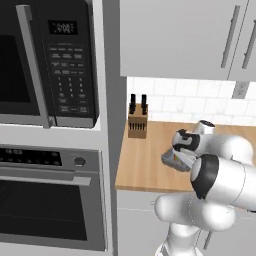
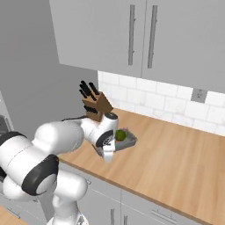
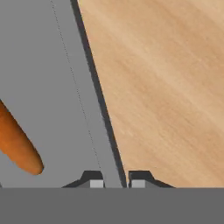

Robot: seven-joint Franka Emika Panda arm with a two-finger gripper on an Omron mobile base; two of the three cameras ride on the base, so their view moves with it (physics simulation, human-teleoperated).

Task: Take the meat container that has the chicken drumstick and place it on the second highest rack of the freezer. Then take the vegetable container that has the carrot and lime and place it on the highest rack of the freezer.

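Observation:
The vegetable container (image 2: 128, 140) is a shallow grey tray on the wooden counter (image 2: 176, 162). The green lime (image 2: 120, 135) sits in it. The orange carrot (image 3: 17, 142) lies on the tray floor in the hand view. My gripper (image 3: 116, 180) stands at the tray's near edge, one fingertip inside the thin grey wall (image 3: 94, 113) and one outside, pressed close against it. In the right base view the gripper (image 2: 108, 152) sits at the container's left corner. From the left base view the tray (image 1: 171, 159) pokes out from behind my arm.
A wooden knife block (image 2: 96, 107) stands just behind the container near the counter's left end. A microwave (image 1: 50, 65) and wall oven (image 1: 50, 205) fill the tall unit to the left. Upper cabinets (image 2: 145, 39) hang above. The counter runs bare to the right.

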